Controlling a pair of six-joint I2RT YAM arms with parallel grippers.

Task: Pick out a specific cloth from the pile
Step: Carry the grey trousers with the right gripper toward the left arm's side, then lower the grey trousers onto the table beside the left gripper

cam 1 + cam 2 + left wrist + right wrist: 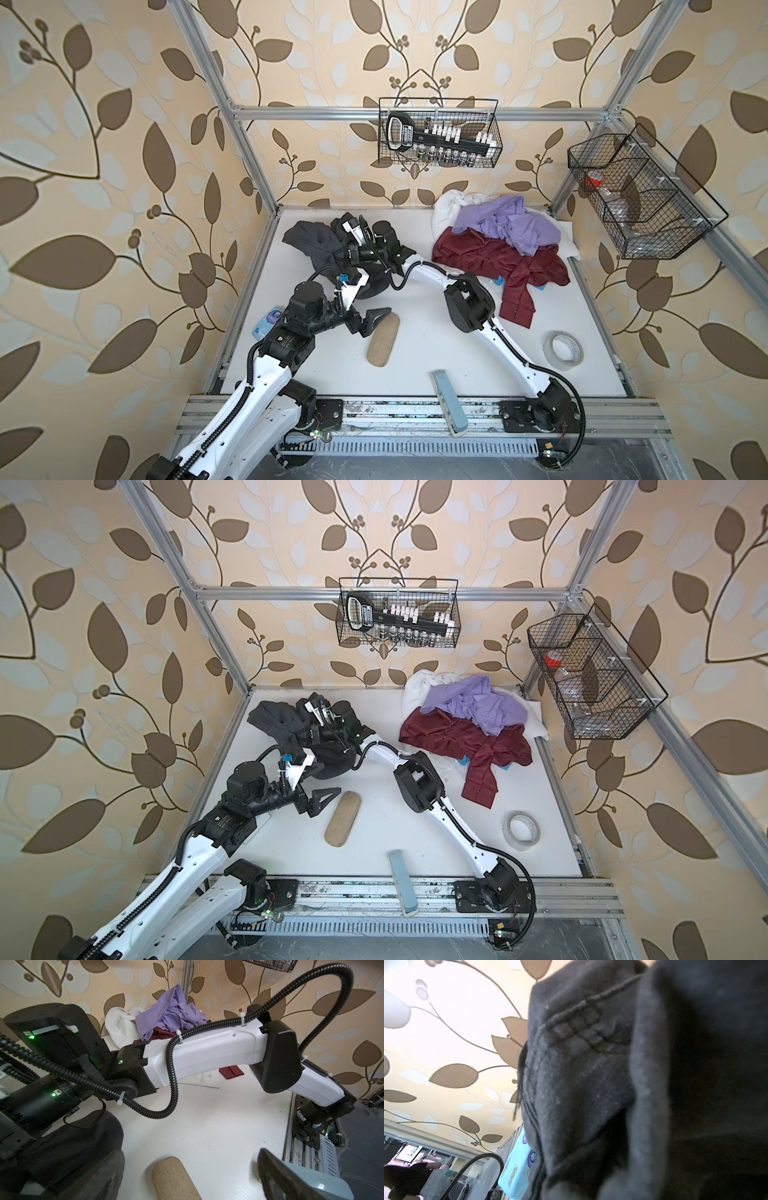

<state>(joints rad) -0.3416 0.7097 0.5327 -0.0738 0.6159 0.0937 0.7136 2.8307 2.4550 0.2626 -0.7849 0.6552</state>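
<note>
The cloth, a charcoal-black soft garment, is bunched at the far left of the white table in both top views, apart from the pile. My right gripper reaches across the middle and is buried in the cloth, shut on it, with its fingertips hidden. Dark fabric fills most of the right wrist view. The pile at the far right holds lilac, shiny maroon and white garments. My left gripper hangs open near the front left, just over one end of a tan case, holding nothing.
A tape roll lies at the right front. A grey-blue block rests on the front rail. A blue tissue pack sits at the table's left edge. Wire baskets hang on the back wall and the right wall.
</note>
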